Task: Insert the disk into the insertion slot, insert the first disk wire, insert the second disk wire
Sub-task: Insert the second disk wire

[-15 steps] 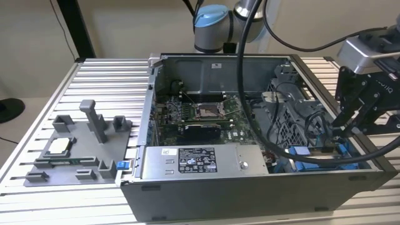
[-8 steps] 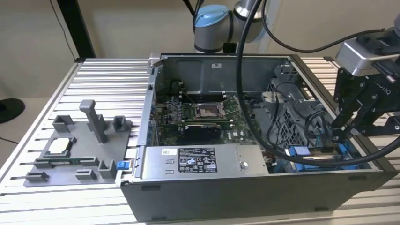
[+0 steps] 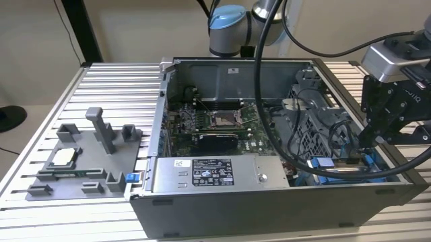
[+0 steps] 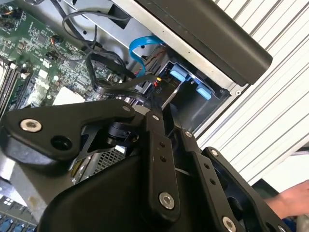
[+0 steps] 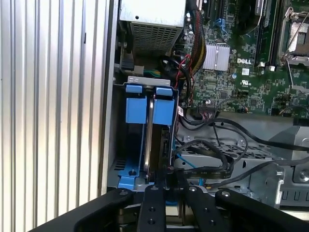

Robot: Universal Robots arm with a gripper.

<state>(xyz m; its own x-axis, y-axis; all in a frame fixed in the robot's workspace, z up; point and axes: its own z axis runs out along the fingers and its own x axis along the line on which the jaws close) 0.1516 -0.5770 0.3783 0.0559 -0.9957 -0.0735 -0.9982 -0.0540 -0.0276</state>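
Hand (image 3: 362, 147) down at the corner of the case (image 3: 269, 212) on the exterior view's right, open near the disk (image 5: 153, 142). Disk upright and edge-on, standing in the slot (image 5: 145, 79) beside the blue fittings (image 5: 135, 107). Fully sunk in the slot by the look of it, and seated as far as can be judged. Black cables (image 5: 212, 157) bunched just beside the slot. Case flat on the ribbed worktop (image 3: 108, 85), open side up for reach from above. Step in hand: plugging in a disk wire.
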